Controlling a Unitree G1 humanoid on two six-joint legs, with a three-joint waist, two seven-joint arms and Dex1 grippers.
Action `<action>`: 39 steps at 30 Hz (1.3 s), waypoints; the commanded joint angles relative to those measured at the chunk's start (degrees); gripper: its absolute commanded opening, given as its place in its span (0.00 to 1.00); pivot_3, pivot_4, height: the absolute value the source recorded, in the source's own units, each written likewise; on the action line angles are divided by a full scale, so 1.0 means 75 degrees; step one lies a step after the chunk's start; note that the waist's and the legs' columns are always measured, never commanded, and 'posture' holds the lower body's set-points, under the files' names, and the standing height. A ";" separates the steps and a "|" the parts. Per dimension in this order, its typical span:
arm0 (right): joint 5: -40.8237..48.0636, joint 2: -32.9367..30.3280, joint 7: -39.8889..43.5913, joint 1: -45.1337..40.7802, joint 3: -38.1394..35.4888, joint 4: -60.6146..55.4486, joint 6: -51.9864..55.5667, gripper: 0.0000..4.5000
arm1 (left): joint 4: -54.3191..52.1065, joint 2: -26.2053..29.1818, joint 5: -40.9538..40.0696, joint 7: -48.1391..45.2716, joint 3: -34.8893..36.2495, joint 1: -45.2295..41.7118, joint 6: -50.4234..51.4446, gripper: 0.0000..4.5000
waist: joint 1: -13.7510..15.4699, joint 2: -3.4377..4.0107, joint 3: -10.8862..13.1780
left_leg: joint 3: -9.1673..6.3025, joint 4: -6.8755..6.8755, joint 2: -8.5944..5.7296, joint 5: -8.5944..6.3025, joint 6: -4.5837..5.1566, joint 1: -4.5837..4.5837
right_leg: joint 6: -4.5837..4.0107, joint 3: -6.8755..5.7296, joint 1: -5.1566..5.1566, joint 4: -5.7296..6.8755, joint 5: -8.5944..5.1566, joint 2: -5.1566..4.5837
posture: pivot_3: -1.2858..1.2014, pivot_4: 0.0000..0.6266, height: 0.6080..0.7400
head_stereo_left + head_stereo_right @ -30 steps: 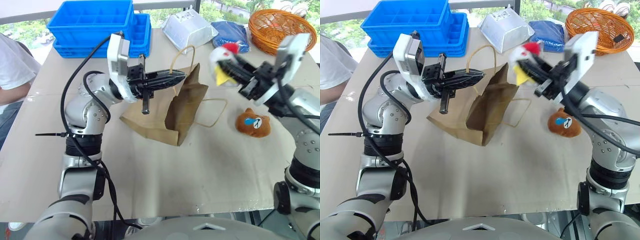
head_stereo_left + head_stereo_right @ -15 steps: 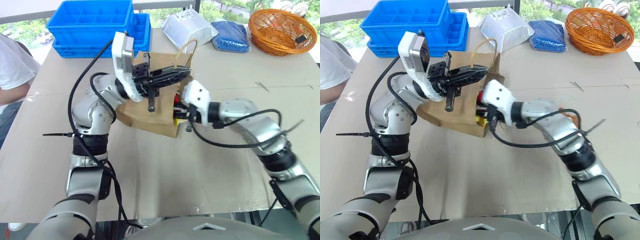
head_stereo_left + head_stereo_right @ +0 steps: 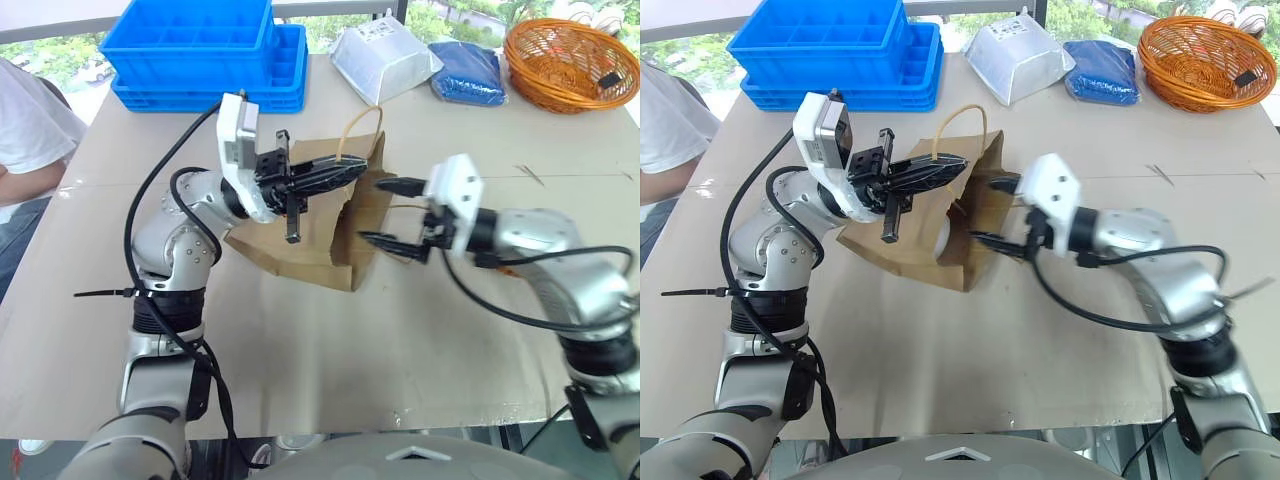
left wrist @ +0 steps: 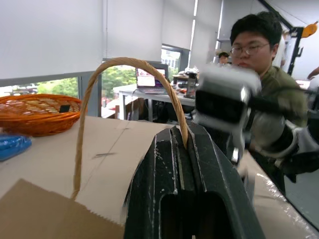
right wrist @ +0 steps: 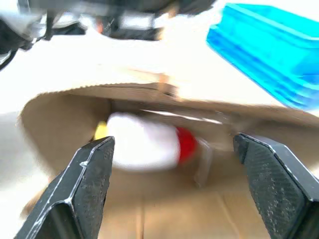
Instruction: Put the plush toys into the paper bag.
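The brown paper bag lies on the table with its mouth turned toward my right arm. My left gripper is shut on one of its cord handles and holds that side of the mouth up. The white chicken plush toy, with its red comb, lies inside the bag. My right gripper is open just outside the mouth, with nothing between its fingers. The bear plush toy is hidden behind my right arm.
At the back of the table stand blue crates, a white-grey pouch, a blue packet and an orange basket. A person's sleeve shows at the left edge, and a person stands beyond the table.
My right gripper carried the chicken from the upper right into the bag's mouth, opened, and drew back, leaving the chicken inside. My left gripper kept its hold on the handle.
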 commanded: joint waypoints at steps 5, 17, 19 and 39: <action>0.1090 -0.1036 -0.0614 0.1310 -0.2550 -0.1390 0.1078 1.00 | -0.0098 -0.0074 0.0131 -0.0107 -0.0091 -0.0074 -0.0332 0.00 | 0.0012 -0.0002 -0.0001 | -0.0002 -0.0001 0.0001 -0.0002 0.0003 -0.0001 | 0.0000 -0.0003 0.0002 0.0001 0.0000 0.0004 | 0.52 0.24 1.00; -0.1817 -0.1822 -0.1149 0.3850 -0.1773 0.1303 -0.0684 0.88 | -0.0305 -0.0339 0.0184 0.0066 -0.0278 -0.0005 -0.0378 0.00 | -0.0029 -0.0005 -0.0005 | 0.0040 0.0012 0.0000 -0.0017 0.0032 0.0030 | 0.0003 0.0040 0.0023 -0.0001 0.0000 0.0026 | 0.52 0.24 1.00; -0.1948 -0.1780 -0.1137 0.3748 -0.1657 0.1532 -0.0866 0.69 | -0.0298 -0.0320 0.0153 0.0081 -0.0224 -0.0026 -0.0338 0.00 | -0.0041 -0.0005 -0.0005 | 0.0046 0.0011 0.0001 -0.0019 0.0035 0.0053 | 0.0003 0.0045 0.0039 -0.0001 -0.0001 0.0031 | 0.52 0.24 1.00; -0.2193 -0.1278 0.0442 0.0474 0.0737 0.0468 -0.3089 0.01 | -0.0224 -0.0141 -0.0112 0.0285 0.0070 0.0066 -0.0091 0.00 | -0.0026 -0.0002 -0.0003 | 0.0031 0.0010 0.0016 -0.0019 0.0033 0.0089 | 0.0002 0.0039 0.0068 -0.0003 -0.0001 0.0039 | 0.52 0.24 1.00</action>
